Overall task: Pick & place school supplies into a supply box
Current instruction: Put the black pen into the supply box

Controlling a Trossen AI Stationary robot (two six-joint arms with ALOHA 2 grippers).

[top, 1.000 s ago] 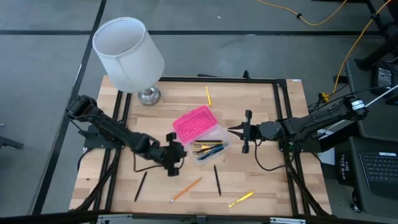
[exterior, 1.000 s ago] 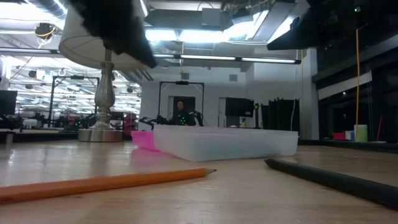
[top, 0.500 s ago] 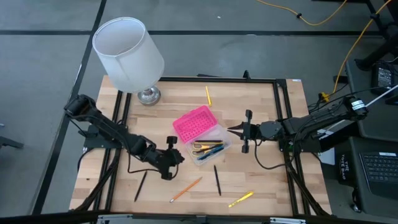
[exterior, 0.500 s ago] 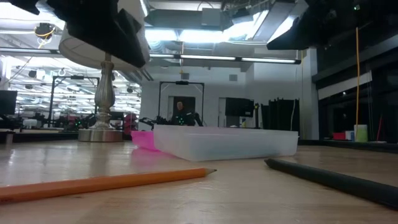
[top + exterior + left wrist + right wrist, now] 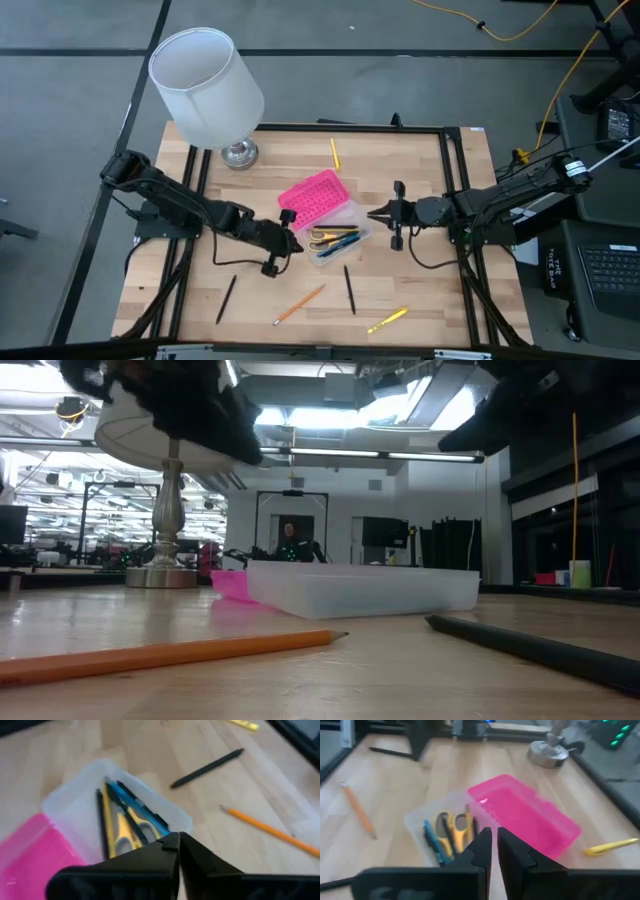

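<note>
Since the earlier frames the left arm has turned its left gripper [image 5: 283,238] but barely shifted it; it still hovers at the box's left edge, beside the pink lid. The right gripper [image 5: 390,213] has barely shifted and waits just right of the box.

The box sits mid-table, lid open, clear base holding scissors [image 5: 131,827], a blue pen [image 5: 137,810] and other pens. Loose supplies lie on the table: black pen [image 5: 349,289] near the box, orange pencil [image 5: 299,304] to its near-left, black pen [image 5: 227,299] further left, yellow pen [image 5: 387,320] near-right, yellow pencil [image 5: 335,153] far side.

Left fingers look pressed together with nothing between them in the wrist view. Right fingers are nearly together, a thin gap, holding nothing.

Judgement: the left gripper seems to be between picks. For the next item it should spread its fingers, come down across the pencil's middle, close square to its length, lift clear and release low inside the base, clear of the lid.

No brand, label or writing is readable.
</note>
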